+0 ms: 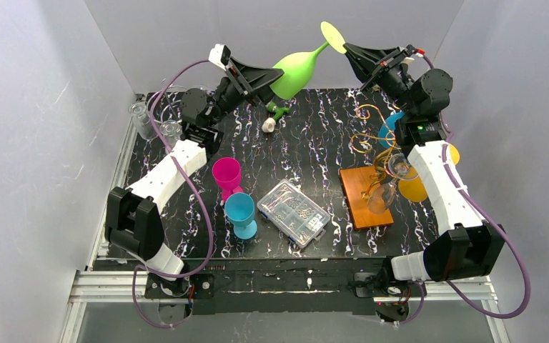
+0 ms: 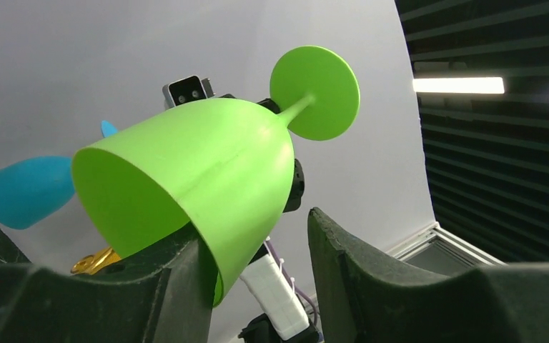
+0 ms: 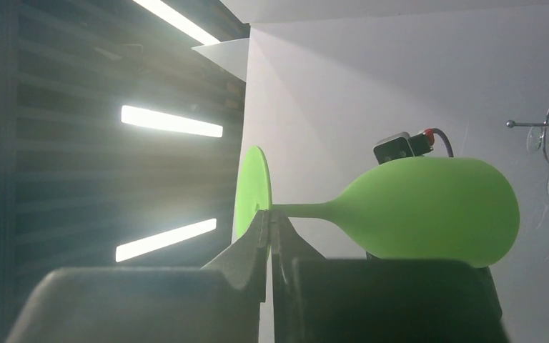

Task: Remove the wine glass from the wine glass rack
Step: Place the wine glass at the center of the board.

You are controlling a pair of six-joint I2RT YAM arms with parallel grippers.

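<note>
Wine glass (image 1: pixel 297 71), bright green, held in the air above the far edge of the table (image 1: pixel 307 157) between my two arms and clear of the rack.

At far left, the left gripper (image 1: pixel 273 77) meets the open end of the bowl (image 2: pixel 207 164). In the left wrist view its jaws stand partly spread. The rim wall of the bowl drops into the gap, lying against one finger (image 2: pixel 150 286), while the other finger (image 2: pixel 372 271) stands apart from it. I judge the left has no grip yet.

The glass's long axis runs from the bowl at lower left, up along the stem (image 3: pixel 307 209), to the flat foot (image 3: pixel 251 189) at upper right. The mouth faces the left gripper and the foot faces the right.

On the right, the right gripper (image 3: pixel 270 229) is pressed together on the edge of the foot, and it alone carries the glass.

Lower right, the wine glass rack (image 1: pixel 370 136), a golden wire stand on an orange wooden base (image 1: pixel 363 196), stands near the right arm and well apart from the green glass. Clear glasses (image 1: pixel 393 168) hang from it.

The coming move, as I judge it, turns on the left jaws pinching the bowl wall, since the left arm is nearer the bowl. A crooked pinch could twist the glass in the right's narrow hold.
</note>
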